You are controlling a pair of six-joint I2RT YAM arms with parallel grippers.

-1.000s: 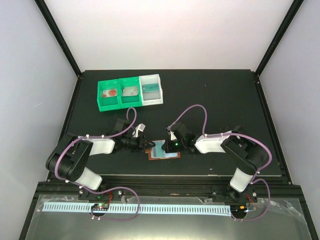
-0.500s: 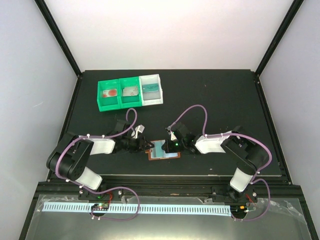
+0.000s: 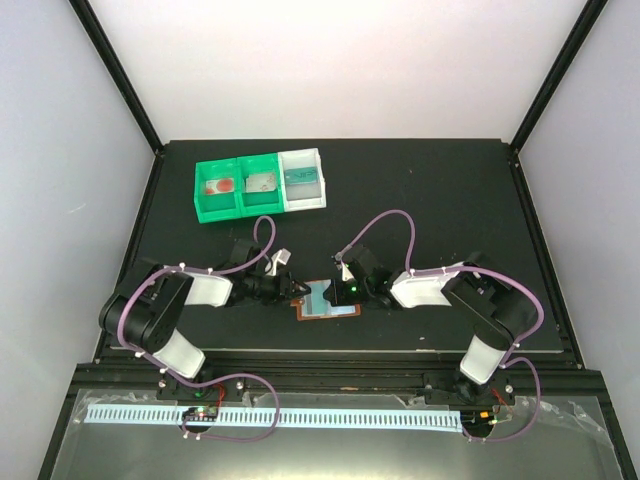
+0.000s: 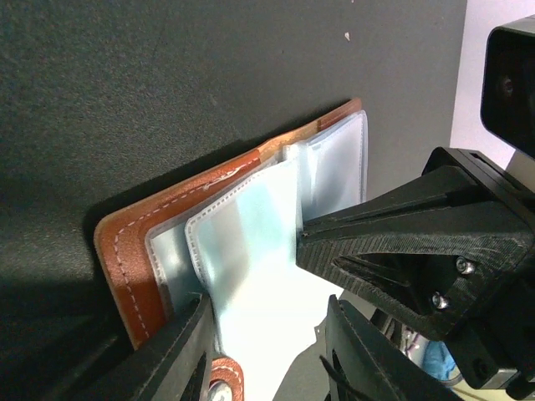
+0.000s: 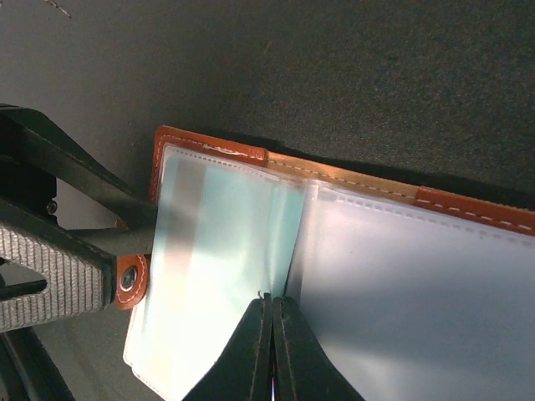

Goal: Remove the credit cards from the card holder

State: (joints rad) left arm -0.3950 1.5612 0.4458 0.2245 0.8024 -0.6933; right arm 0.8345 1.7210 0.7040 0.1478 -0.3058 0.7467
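Note:
The brown card holder [image 3: 325,301] lies open on the black table between my two grippers. In the right wrist view its brown rim [image 5: 209,148] frames clear pockets: a light blue card [image 5: 209,251] in the left leaf and a whitish card [image 5: 401,276] in the right leaf. My right gripper [image 5: 272,302] is shut, its tips at the fold between the two leaves; I cannot see anything pinched. My left gripper [image 4: 267,351] is open and straddles the holder's tab end, with the pale blue pocket leaf [image 4: 251,251] between its fingers. The snap tab [image 5: 129,280] lies beside the left finger.
Two joined green bins [image 3: 235,187] and a white bin [image 3: 302,178], each holding small items, stand at the back left of the table. The table's near edge [image 3: 330,350] runs just below the holder. Purple cables loop above both wrists.
My left arm has shifted slightly right, but its gripper is still at the holder's left end. The right gripper and the holder have stayed put.

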